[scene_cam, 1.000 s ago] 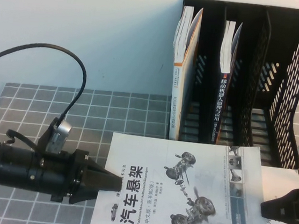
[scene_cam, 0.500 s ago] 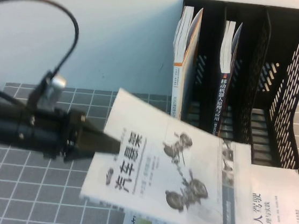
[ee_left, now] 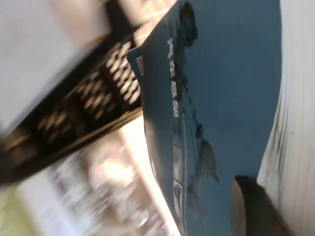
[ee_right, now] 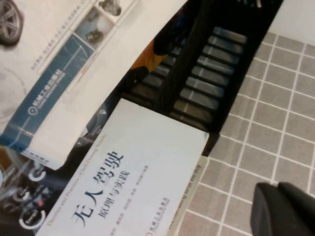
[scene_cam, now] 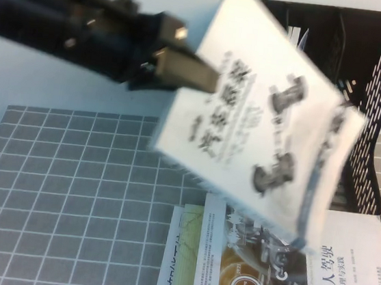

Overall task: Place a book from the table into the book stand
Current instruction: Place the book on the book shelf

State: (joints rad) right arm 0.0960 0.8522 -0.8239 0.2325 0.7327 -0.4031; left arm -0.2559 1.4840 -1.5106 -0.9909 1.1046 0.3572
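The white car-suspension book (scene_cam: pixel 262 116) hangs tilted in the air above the table, in front of the black book stand (scene_cam: pixel 367 101), which sits at about two o'clock on the table against the pale wall. At ten o'clock in the high view the left gripper (scene_cam: pixel 188 70) is raised well off the grey tiled mat (scene_cam: pixel 75 191), its fingers pinching the book's left edge; in the left wrist view a dark fingertip (ee_left: pixel 253 206) presses against the cover beside the page block. Below the lifted book, at about five o'clock, lie more books: a dark-covered book with round graphics (scene_cam: pixel 250 280) and, just beside it on the right, a white book on driverless cars (scene_cam: pixel 352 267), close to the foot of the stand. The right gripper (ee_right: pixel 285 211) shows only as a dark tip over the mat near that white book, and I cannot tell how its fingers stand.
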